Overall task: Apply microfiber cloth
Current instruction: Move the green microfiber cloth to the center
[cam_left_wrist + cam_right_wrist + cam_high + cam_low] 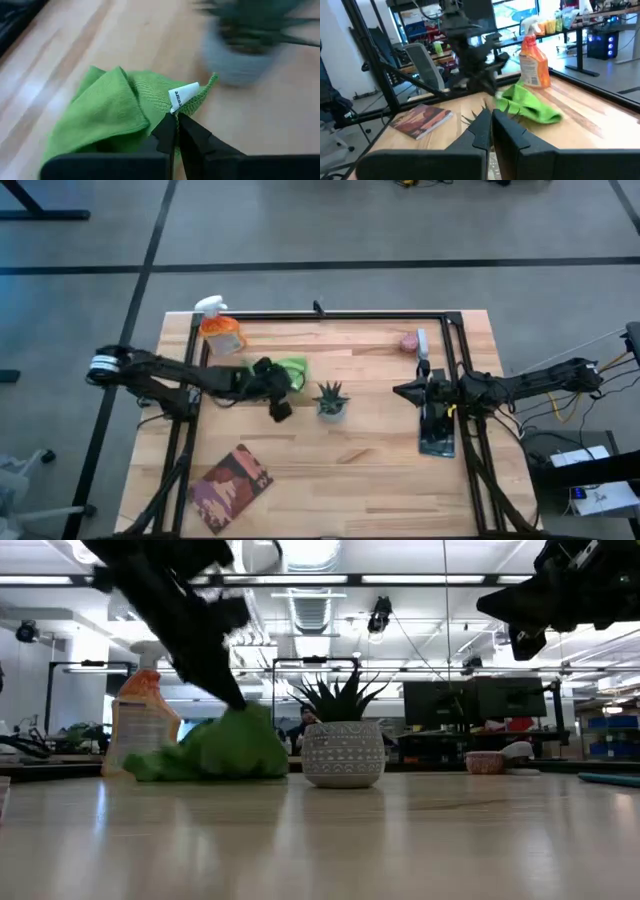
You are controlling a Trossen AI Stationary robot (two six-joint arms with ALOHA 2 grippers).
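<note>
Gripping the microfiber cloth is the step in hand: the left claw has its two dark fingers pressed together on the cloth's hem, right under the small white label. The cloth lies bunched on the wooden desk, between the orange spray bottle and the potted plant, close to both. I judge the task to be at its beginning, because the cloth is only picked at the edge and not yet applied to anything. The next move calls for lifting it clear of the plant without knocking the pot, then carrying it to the surface to be wiped.

The cloth is soft and lime green, with a fine woven grain and loose folds. The plant has stiff spiky leaves in a round pale pot with a pattern. The bottle is smooth plastic with a white head.

The right claw waits on the far side of the plant from the cloth, its fingers nearly together and holding nothing
</note>
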